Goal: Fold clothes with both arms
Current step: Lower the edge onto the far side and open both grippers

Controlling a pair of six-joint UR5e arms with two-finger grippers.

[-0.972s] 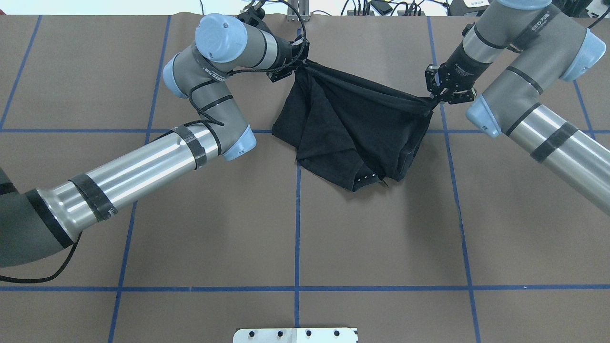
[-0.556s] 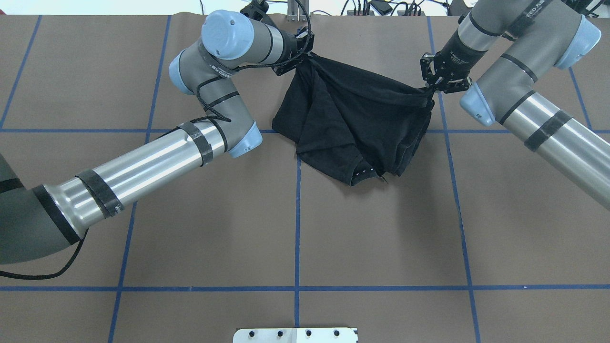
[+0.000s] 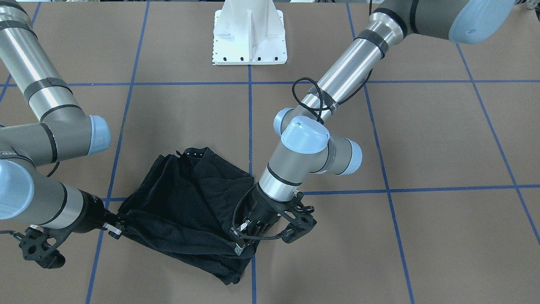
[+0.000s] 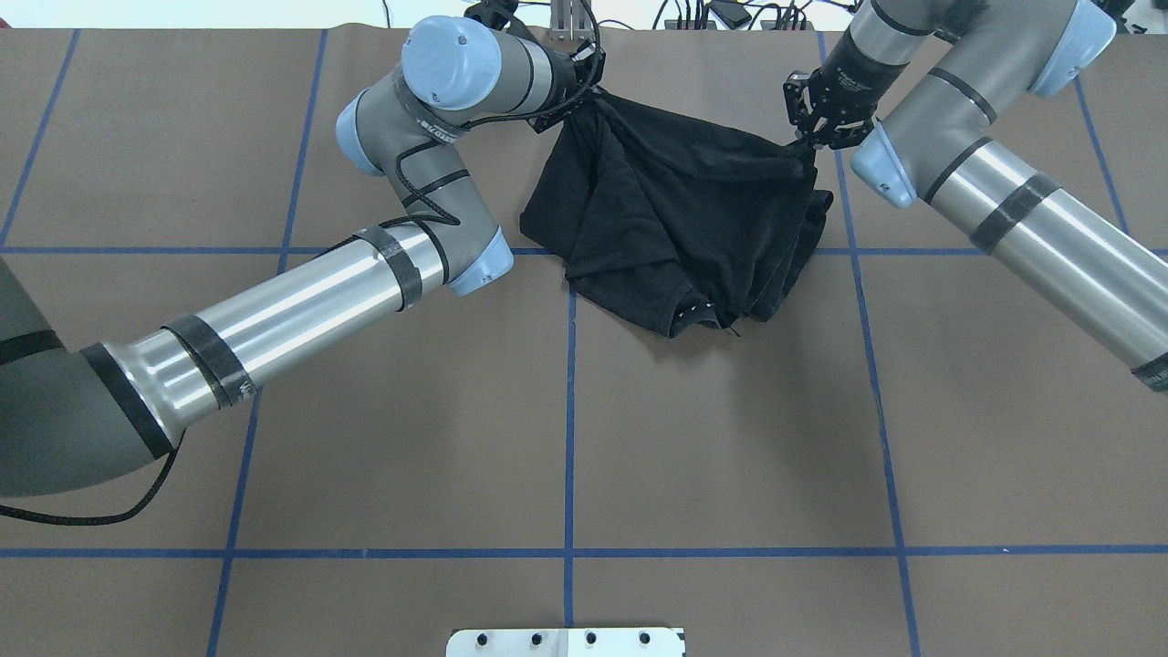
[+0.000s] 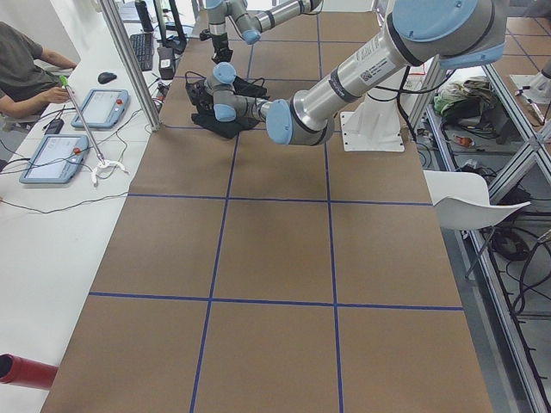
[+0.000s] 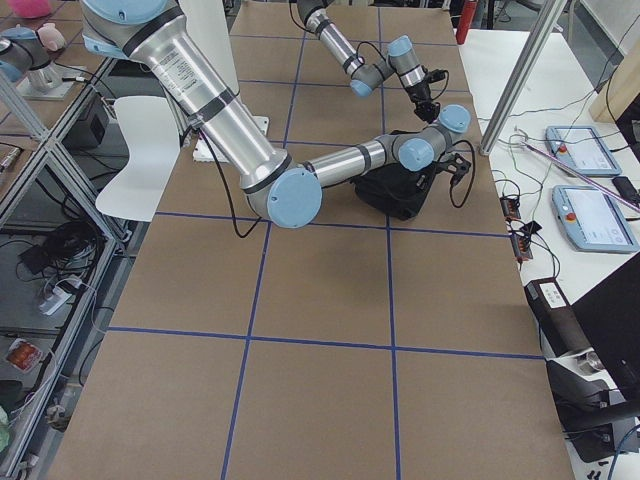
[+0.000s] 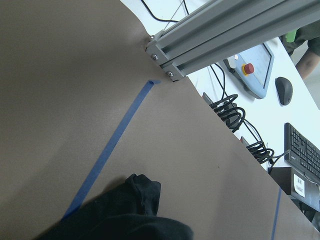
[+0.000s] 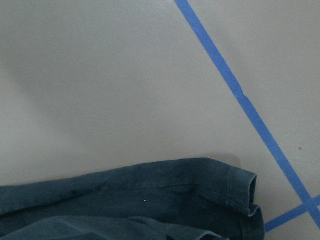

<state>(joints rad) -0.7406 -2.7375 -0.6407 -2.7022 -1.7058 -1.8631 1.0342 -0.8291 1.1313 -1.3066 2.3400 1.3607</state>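
The black T-shirt hangs bunched between my two grippers near the table's far edge, its lower part resting crumpled on the brown table. Its graphic does not show. My left gripper is shut on the shirt's left upper corner. My right gripper is shut on the right upper corner. In the front-facing view the shirt stretches from the right gripper to the left gripper. Dark cloth fills the bottom of the left wrist view and the right wrist view.
An aluminium post and cables stand at the far table edge just behind the left gripper. The white pedestal base is at the near edge. Blue tape lines grid the table. A desk with tablets lies beyond.
Both grippers have moved toward the far edge of the table, dragging the shirt with them. The right gripper has also shifted a little left. Both holds are unchanged.
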